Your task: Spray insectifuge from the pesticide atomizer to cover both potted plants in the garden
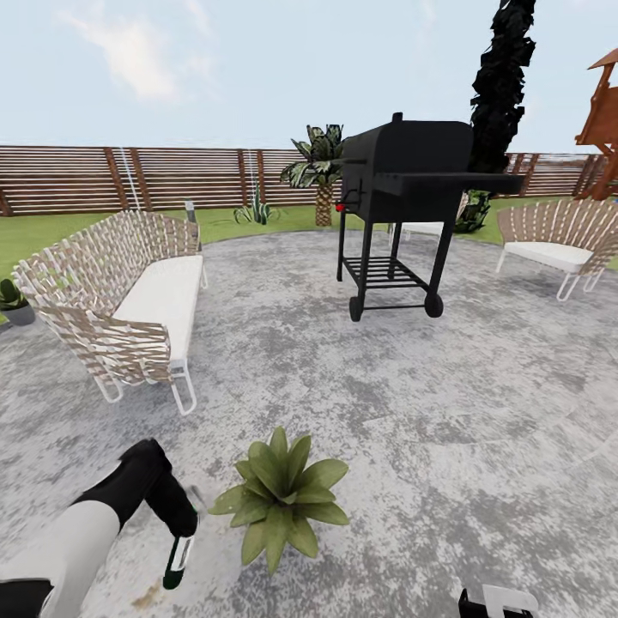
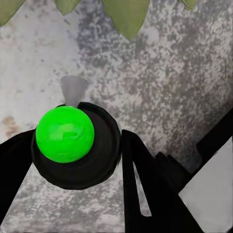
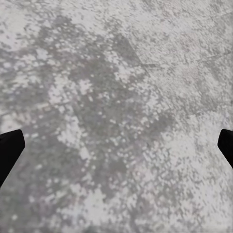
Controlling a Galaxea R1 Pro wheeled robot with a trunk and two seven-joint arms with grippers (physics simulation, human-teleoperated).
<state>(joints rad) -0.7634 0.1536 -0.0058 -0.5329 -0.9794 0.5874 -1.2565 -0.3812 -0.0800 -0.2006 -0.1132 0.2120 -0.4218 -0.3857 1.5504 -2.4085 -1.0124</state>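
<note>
L claw (image 1: 176, 549) clenched on pesticide atomizer (image 1: 178, 560), just beside potted plant (image 1: 281, 498) on the patio (image 1: 481, 403). Aim nozzle at the rosette, sweep over all leaves w/o brushing them. R claw (image 3: 116, 141) spread, nothing in it.

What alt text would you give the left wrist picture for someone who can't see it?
The left claw grips a dark spray bottle seen end on, its bright green end facing the camera, above speckled grey stone patio. Pointed green plant leaves hang at the frame's edge ahead.
</note>
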